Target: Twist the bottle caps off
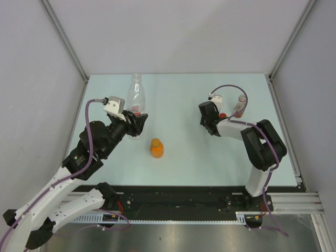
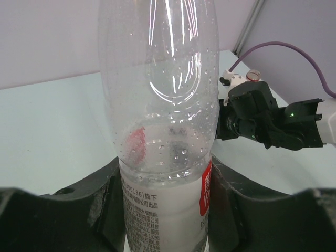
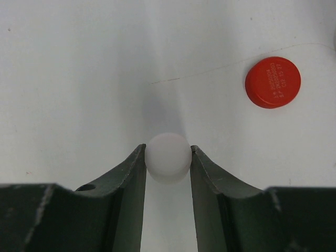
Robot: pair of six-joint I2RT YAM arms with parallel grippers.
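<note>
My left gripper (image 1: 137, 122) is shut on the clear bottle with the pale label (image 1: 135, 93). In the left wrist view its jaws (image 2: 165, 176) press both sides of the labelled part (image 2: 163, 210). My right gripper (image 1: 210, 123) points down at the table and is shut on the white cap (image 3: 168, 156), pinched between the fingertips (image 3: 168, 152). The red cap (image 3: 272, 82) lies loose on the table beside it (image 1: 223, 115). The squat orange bottle (image 1: 156, 148) stands mid-table with its orange cap on. The clear bottle with the red neck ring (image 1: 240, 106) stands to the right of my right gripper.
The pale table (image 1: 184, 163) is closed in by grey walls and metal posts (image 1: 71, 47) at the back corners. The right arm's purple cable (image 1: 228, 88) loops above the small bottle. The right arm shows in the left wrist view (image 2: 257, 118).
</note>
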